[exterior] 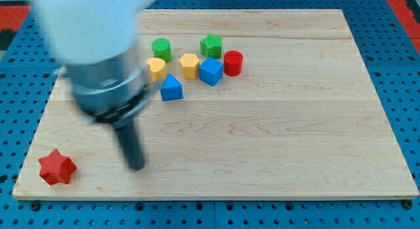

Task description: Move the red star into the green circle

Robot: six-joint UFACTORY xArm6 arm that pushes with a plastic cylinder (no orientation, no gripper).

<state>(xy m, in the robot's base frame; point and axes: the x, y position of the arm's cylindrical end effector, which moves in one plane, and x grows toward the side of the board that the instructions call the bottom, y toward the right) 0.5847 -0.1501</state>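
Observation:
The red star lies near the bottom left corner of the wooden board. The green circle stands at the top, left end of a cluster of blocks. My tip rests on the board to the right of the red star, with a clear gap between them, and well below the green circle. The arm's blurred body covers the top left of the view.
Beside the green circle are a green star-like block, a red cylinder, a yellow hexagon, a yellow block partly behind the arm, a blue cube and a blue triangle.

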